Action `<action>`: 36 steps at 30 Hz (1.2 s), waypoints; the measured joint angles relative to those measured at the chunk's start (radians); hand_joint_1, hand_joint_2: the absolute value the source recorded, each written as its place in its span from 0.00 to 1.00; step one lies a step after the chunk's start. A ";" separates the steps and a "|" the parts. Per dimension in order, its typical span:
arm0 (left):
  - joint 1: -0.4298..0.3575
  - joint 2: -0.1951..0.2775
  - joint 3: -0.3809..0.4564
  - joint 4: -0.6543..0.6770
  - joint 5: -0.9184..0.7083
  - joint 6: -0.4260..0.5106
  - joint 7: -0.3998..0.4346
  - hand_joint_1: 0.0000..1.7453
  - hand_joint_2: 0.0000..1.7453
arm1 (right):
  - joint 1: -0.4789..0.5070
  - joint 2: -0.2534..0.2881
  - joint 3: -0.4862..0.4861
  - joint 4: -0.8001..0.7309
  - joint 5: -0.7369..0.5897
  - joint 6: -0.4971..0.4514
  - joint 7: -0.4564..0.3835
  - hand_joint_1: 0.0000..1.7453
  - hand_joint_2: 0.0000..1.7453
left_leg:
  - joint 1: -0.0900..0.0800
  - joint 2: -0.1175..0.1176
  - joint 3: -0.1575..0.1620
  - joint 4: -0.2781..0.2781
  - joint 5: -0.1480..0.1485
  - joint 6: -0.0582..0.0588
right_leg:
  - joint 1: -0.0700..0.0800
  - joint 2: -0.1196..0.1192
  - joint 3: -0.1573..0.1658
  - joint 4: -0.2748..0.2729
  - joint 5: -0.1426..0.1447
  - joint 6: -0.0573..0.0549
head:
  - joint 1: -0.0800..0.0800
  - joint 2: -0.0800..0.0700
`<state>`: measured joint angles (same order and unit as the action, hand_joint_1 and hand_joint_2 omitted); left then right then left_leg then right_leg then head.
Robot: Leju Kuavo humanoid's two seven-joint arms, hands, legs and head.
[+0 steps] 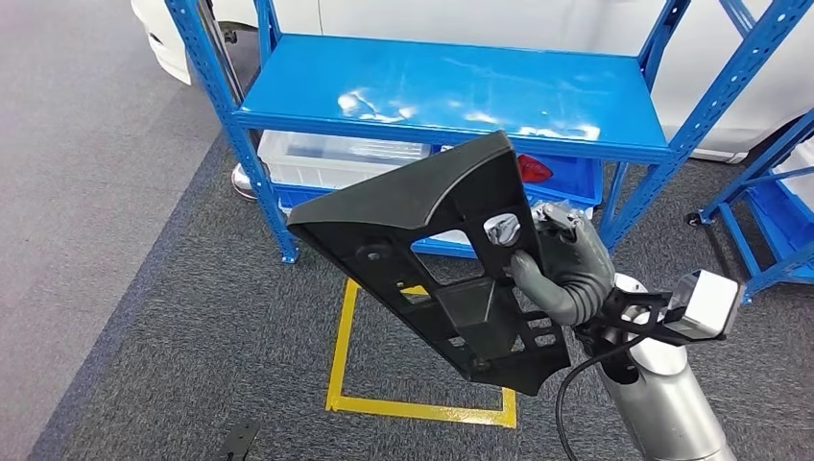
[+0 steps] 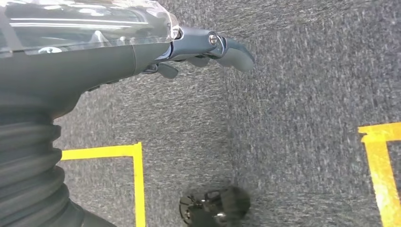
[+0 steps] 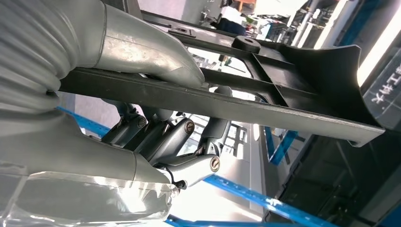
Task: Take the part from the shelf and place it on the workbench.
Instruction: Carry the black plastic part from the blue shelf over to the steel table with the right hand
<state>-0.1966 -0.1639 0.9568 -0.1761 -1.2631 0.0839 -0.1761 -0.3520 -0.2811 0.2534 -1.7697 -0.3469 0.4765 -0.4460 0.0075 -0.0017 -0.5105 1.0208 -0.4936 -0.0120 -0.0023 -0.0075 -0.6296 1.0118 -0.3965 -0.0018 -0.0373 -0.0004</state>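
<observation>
Black part [image 1: 437,254] held clear of the shelf [image 1: 451,91], up in the air above the carpet [image 1: 192,317] and the yellow floor square [image 1: 422,408]. Flat, ribbed, roughly triangular; long axis slanting from the upper left down toward the lower right in the head view, broad face turned up toward the camera. Gripped near its right edge by the right hand [image 1: 566,264]: thumb hooked through an opening from the front, fingers [image 3: 161,132] curled under a rib in the right wrist view, thumb pressed on top of that rib. Most of the part's length sticking out to the left of the grip, so a lopsided hold, likely to swing if turned fast.

Left hand [image 2: 208,47] hanging over the carpet, holding nothing, fingers loosely curled rather than spread; well apart from the part.

Shelf top bare and blue straight ahead, with a clear bin [image 1: 336,158] and a blue bin [image 1: 566,178] on the level below. Workbench nowhere in sight, so probably a turn and a carry left to do, right hand alone bearing the load.
</observation>
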 joint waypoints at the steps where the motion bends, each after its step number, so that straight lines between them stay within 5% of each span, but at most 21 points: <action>1: 0.000 0.000 0.000 0.000 -0.001 0.000 0.000 0.00 1.00 | 0.001 0.000 -0.002 -0.002 0.002 0.001 0.002 1.00 1.00 | -0.002 0.000 0.007 -0.017 -0.005 0.005 | 0.000 0.000 -0.003 0.000 0.005 0.006 | 0.000 0.000; 4: 0.001 0.001 0.000 0.000 -0.002 0.000 0.000 0.00 1.00 | 0.006 0.000 -0.009 -0.003 0.003 0.001 0.006 1.00 1.00 | 0.001 0.003 -0.002 -0.027 0.011 0.027 | -0.003 0.002 -0.013 0.017 -0.003 0.023 | 0.000 0.000; 8: 0.003 0.002 0.000 0.000 -0.002 0.000 0.000 0.00 1.00 | 0.013 -0.001 -0.017 -0.005 0.002 0.001 0.009 1.00 1.00 | 0.002 0.007 -0.030 -0.029 0.039 0.040 | -0.010 0.005 -0.101 0.239 -0.140 0.039 | 0.000 0.000; 9: 0.004 0.002 0.000 0.000 -0.002 0.000 0.000 0.00 1.00 | 0.017 -0.001 -0.017 -0.005 0.002 0.001 0.009 1.00 1.00 | 0.002 0.007 -0.038 -0.027 0.043 0.039 | -0.011 0.005 -0.110 0.277 -0.152 0.041 | 0.000 0.000; 11: 0.006 0.003 -0.001 0.000 -0.003 0.000 0.000 0.00 1.00 | 0.021 -0.001 -0.018 -0.005 0.002 -0.003 0.010 1.00 1.00 | 0.002 0.007 -0.048 -0.021 0.048 0.036 | -0.013 0.005 -0.070 0.233 -0.121 0.042 | 0.000 0.000; 13: 0.005 0.003 -0.002 0.000 -0.006 -0.001 0.000 0.00 1.00 | 0.022 -0.002 -0.022 -0.010 0.002 -0.015 0.012 1.00 1.00 | 0.001 0.007 -0.053 -0.015 0.049 0.031 | -0.013 0.004 0.016 0.093 -0.073 0.036 | 0.000 0.000; 15: 0.005 0.003 -0.004 0.000 -0.010 -0.002 -0.001 0.00 1.00 | 0.028 -0.005 -0.028 -0.020 0.002 -0.031 0.014 1.00 1.00 | -0.002 0.007 -0.060 -0.009 0.051 0.023 | -0.008 0.005 0.056 0.013 -0.058 0.024 | 0.000 0.000; 18: 0.008 0.004 -0.008 0.000 -0.014 -0.002 -0.001 0.00 1.00 | 0.056 -0.013 -0.037 -0.040 0.002 -0.049 0.013 1.00 1.00 | -0.002 0.006 -0.067 -0.008 0.053 0.006 | -0.005 0.005 0.052 0.004 -0.054 0.005 | 0.000 0.000; 20: 0.010 0.006 -0.010 0.000 -0.015 -0.002 0.002 0.00 1.00 | 0.073 -0.015 -0.042 -0.053 0.002 -0.054 0.009 1.00 1.00 | -0.001 0.005 -0.084 0.031 0.022 -0.003 | -0.010 0.003 0.051 -0.002 -0.046 -0.009 | 0.000 0.000; 23: 0.013 0.008 -0.014 0.000 -0.016 -0.003 0.004 0.00 1.00 | 0.092 -0.017 -0.045 -0.063 0.003 -0.059 0.004 1.00 1.00 | 0.002 0.005 -0.168 0.228 -0.077 -0.012 | -0.009 0.002 0.044 -0.003 -0.040 -0.020 | 0.000 0.000; 25: 0.017 0.009 -0.016 0.000 -0.016 -0.003 0.004 0.00 1.00 | 0.104 -0.018 -0.045 -0.064 0.003 -0.061 0.004 1.00 1.00 | 0.002 0.005 -0.194 0.295 -0.089 -0.013 | -0.007 0.005 0.040 -0.001 -0.038 -0.021 | 0.000 0.000; 28: 0.017 0.012 -0.018 0.000 -0.018 -0.003 0.006 0.00 1.00 | 0.114 -0.018 -0.048 -0.071 0.006 -0.063 0.002 1.00 1.00 | 0.002 -0.016 -0.102 0.122 -0.001 -0.003 | -0.005 0.019 0.038 0.005 -0.037 -0.016 | 0.000 0.000; 30: 0.017 0.015 -0.021 0.000 -0.021 -0.004 0.007 0.00 1.00 | 0.118 -0.018 -0.050 -0.077 0.014 -0.067 -0.002 1.00 1.00 | 0.002 -0.040 -0.049 0.014 0.029 0.004 | -0.004 0.028 0.031 0.010 -0.035 -0.006 | 0.000 0.000; 34: 0.014 0.016 -0.023 0.000 -0.020 -0.008 0.006 0.00 1.00 | 0.129 -0.018 -0.050 -0.084 0.034 -0.076 -0.003 1.00 1.00 | 0.004 -0.025 -0.044 -0.014 0.041 0.020 | -0.007 0.044 0.016 0.013 -0.029 0.020 | 0.000 0.000; 36: 0.011 0.016 -0.023 0.000 -0.016 -0.010 0.002 0.00 1.00 | 0.130 -0.017 -0.050 -0.087 0.042 -0.084 0.002 1.00 1.00 | 0.010 -0.008 -0.044 -0.023 0.050 0.029 | -0.009 0.031 -0.013 0.076 -0.071 0.030 | 0.000 0.000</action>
<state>-0.1860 -0.1477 0.9335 -0.1765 -1.2792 0.0740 -0.1744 -0.2222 -0.2982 0.2037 -1.8568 -0.3047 0.3927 -0.4442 0.0171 -0.0094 -0.5545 0.9975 -0.4441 0.0172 -0.0109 0.0239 -0.6424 1.0877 -0.4675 0.0283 -0.0373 -0.0003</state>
